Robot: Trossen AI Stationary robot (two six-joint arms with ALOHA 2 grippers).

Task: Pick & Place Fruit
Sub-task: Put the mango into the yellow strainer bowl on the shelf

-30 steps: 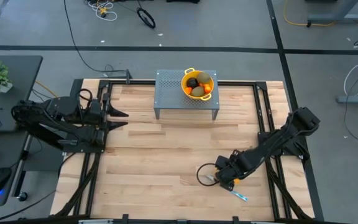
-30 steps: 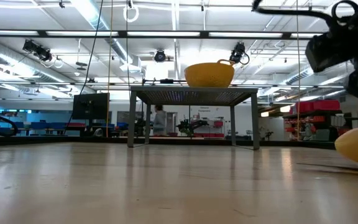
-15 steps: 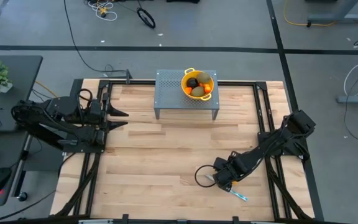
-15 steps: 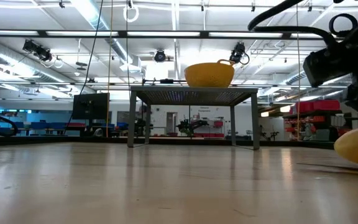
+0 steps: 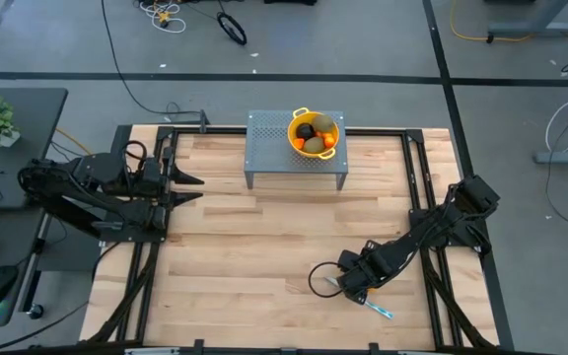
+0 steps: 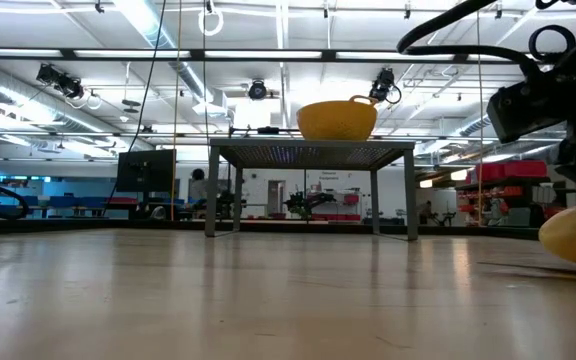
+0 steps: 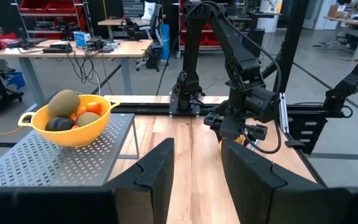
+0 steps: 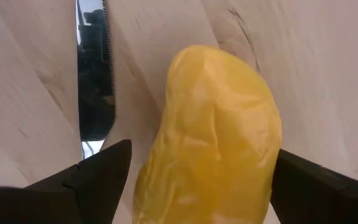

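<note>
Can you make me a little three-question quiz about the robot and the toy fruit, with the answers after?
1. True or false: the yellow colander stands on the grey perforated stand.
2. Which gripper has the big yellow fruit between its open fingers? A) left gripper B) right gripper
3. Fill in: the thing lying on the table right beside the yellow fruit is a ____.

Key:
1. True. It sits on the stand, with green, dark and orange fruit inside.
2. B. The right gripper is down at the fruit on the wooden table; the left gripper waits at the table's left edge.
3. Knife.
</note>
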